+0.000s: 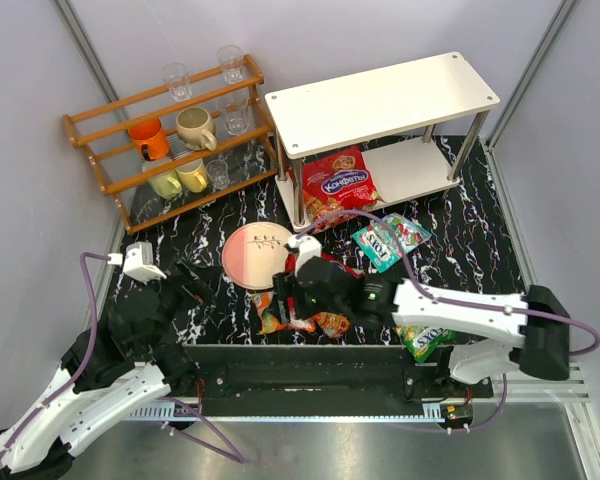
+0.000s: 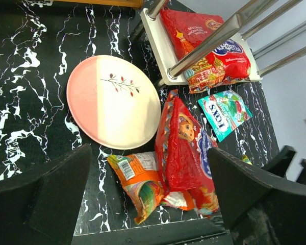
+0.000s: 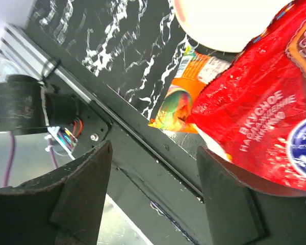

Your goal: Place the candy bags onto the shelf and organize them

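Note:
One large red candy bag point(image 1: 340, 185) lies on the lower tier of the white shelf point(image 1: 380, 100). A second red bag point(image 2: 186, 153) stands crumpled on the table beside the small orange bag point(image 2: 137, 178), just right of the plate. My right gripper point(image 1: 285, 292) hovers over these two, its jaws apart with nothing between them point(image 3: 153, 194); the red bag point(image 3: 265, 112) rests against the outside of one finger. The teal bag point(image 1: 390, 240) lies in front of the shelf. The yellow-green bag point(image 1: 425, 340) sits by the right arm's base. My left gripper point(image 1: 192, 287) is open, left of the plate.
A pink-and-cream plate point(image 1: 255, 255) lies mid-table. An orange-brown wooden rack point(image 1: 170, 130) with cups and glasses stands at the back left. A black rail point(image 1: 300, 375) runs along the table's near edge. Grey walls close in both sides.

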You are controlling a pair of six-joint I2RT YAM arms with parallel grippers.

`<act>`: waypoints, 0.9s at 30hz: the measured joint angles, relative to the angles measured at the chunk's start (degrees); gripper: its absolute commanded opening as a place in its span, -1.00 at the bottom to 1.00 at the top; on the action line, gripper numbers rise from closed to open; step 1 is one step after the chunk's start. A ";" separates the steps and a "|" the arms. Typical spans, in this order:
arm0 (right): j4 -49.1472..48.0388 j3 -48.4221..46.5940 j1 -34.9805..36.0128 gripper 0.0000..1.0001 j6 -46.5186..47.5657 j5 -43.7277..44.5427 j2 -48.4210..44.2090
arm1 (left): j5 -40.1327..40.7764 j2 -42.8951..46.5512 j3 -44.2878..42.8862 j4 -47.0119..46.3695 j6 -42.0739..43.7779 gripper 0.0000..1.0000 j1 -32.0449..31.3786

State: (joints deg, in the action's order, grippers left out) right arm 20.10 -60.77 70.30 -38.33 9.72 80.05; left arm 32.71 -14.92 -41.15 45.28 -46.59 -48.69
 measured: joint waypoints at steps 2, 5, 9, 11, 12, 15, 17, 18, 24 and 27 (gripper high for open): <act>-2.25 2.43 0.59 0.57 0.17 0.76 -4.33 | -0.13 0.33 0.02 0.00 -0.02 0.98 0.00; -1.36 6.71 0.02 0.51 0.04 6.27 -14.29 | -0.24 0.66 0.04 -0.09 -0.04 0.98 0.00; 1.62 10.99 -1.66 -0.06 0.15 14.53 -27.52 | -0.87 0.55 0.59 -0.59 -0.04 0.98 0.00; 2.47 12.79 -3.13 -0.23 0.92 17.31 -30.82 | -1.33 0.37 0.87 -1.25 -0.04 0.98 0.00; 2.51 13.73 -3.80 -0.31 1.27 18.23 -31.69 | -1.55 0.15 1.01 -1.68 -0.04 0.98 0.00; 1.40 16.92 -4.46 -0.37 3.98 19.30 -31.47 | -2.54 -0.92 1.27 -2.38 -0.04 0.98 0.00; 0.20 18.73 -4.48 -0.41 5.97 18.91 -29.53 | -2.99 -1.60 1.38 -2.67 -0.04 0.98 0.00; -0.37 19.30 -4.48 -0.42 6.67 18.38 -28.46 | -3.28 -1.88 1.42 -2.84 -0.04 0.98 0.00; -9.44 23.41 -4.50 -0.49 7.50 13.00 -17.33 | -4.31 -2.47 1.42 -3.17 -0.09 0.98 0.00; -13.53 25.62 -4.55 -0.64 6.21 8.72 -9.14 | -4.57 -2.47 1.44 -3.41 -0.31 0.98 0.00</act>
State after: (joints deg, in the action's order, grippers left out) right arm 6.57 -35.16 65.76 -32.12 18.44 70.91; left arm 28.14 -17.39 -39.70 41.87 -46.89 -48.69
